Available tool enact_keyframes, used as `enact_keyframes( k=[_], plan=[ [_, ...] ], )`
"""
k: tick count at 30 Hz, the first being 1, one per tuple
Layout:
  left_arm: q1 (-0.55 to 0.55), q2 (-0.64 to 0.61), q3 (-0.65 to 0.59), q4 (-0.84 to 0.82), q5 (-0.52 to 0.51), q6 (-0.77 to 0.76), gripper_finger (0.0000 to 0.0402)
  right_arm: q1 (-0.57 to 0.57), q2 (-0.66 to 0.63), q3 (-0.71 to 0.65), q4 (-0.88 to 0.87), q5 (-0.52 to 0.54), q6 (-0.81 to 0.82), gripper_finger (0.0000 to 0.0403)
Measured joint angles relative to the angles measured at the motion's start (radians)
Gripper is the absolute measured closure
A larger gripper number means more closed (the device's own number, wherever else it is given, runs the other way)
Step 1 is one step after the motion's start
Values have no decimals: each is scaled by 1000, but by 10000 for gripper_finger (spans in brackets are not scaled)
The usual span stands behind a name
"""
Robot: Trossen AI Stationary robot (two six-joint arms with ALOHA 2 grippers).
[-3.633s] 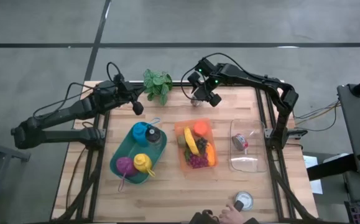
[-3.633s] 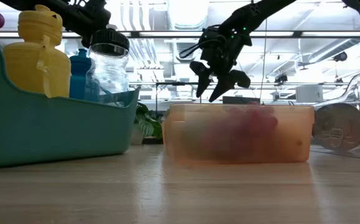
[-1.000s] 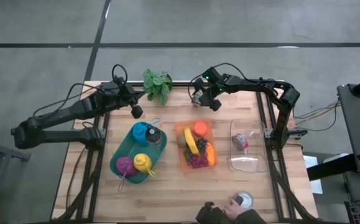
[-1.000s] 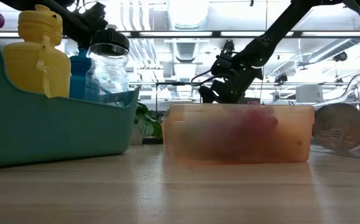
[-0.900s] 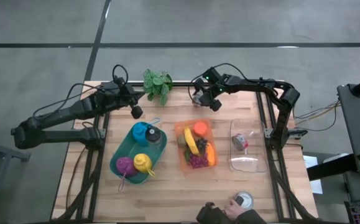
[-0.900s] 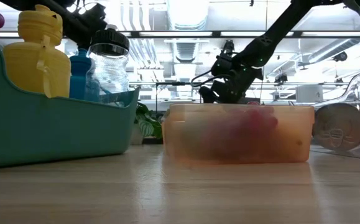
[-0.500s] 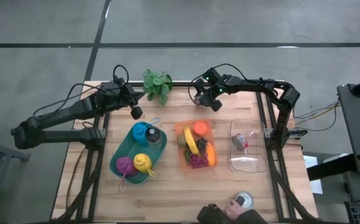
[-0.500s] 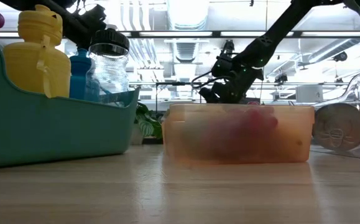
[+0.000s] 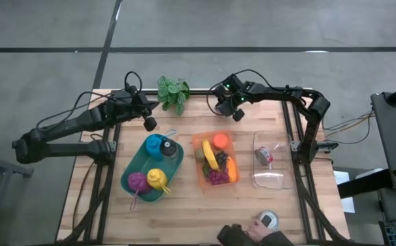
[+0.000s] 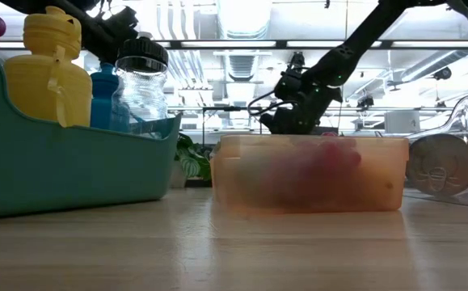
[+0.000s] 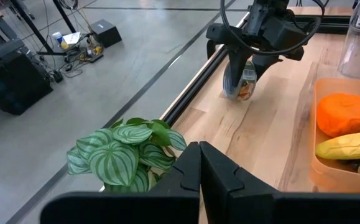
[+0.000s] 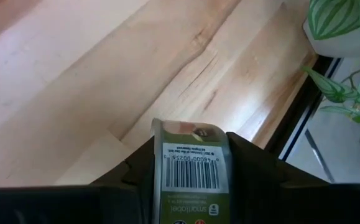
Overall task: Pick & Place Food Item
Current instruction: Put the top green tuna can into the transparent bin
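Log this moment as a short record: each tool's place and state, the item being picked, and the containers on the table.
right tool: far edge of the table, fingers either side of the can
can: standing on the wood, barcode label showing
left tool: shut, empty, raised beside the potted plant
orange bin: holds fruit
teal bin: holds bottles
clear container: holds one can

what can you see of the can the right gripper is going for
The can is small, with a greenish label carrying a white barcode panel and a pale rim on top. It sits between the right gripper fingers, which flank it closely on both sides, at the far edge of the wooden table, near the potted plant. In the left wrist view it looks upright or slightly tilted; whether it has left the tabletop can't be told.
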Motion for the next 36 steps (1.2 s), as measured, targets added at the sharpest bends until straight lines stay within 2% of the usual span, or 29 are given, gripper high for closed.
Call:
enact_keyframes(
  k=[12,23,28,36],
  plan=[
    [0,0,0,-27,0,0,399,0,-8,34,-6,22,165,256],
    [0,0,0,-45,0,0,399,2,-57,168,-76,20,314,256],
    [0,0,0,-45,0,0,399,2,-91,251,-159,31,441,256],
    [0,0,0,-48,0,0,399,4,-160,386,-275,65,749,256]
  ],
)
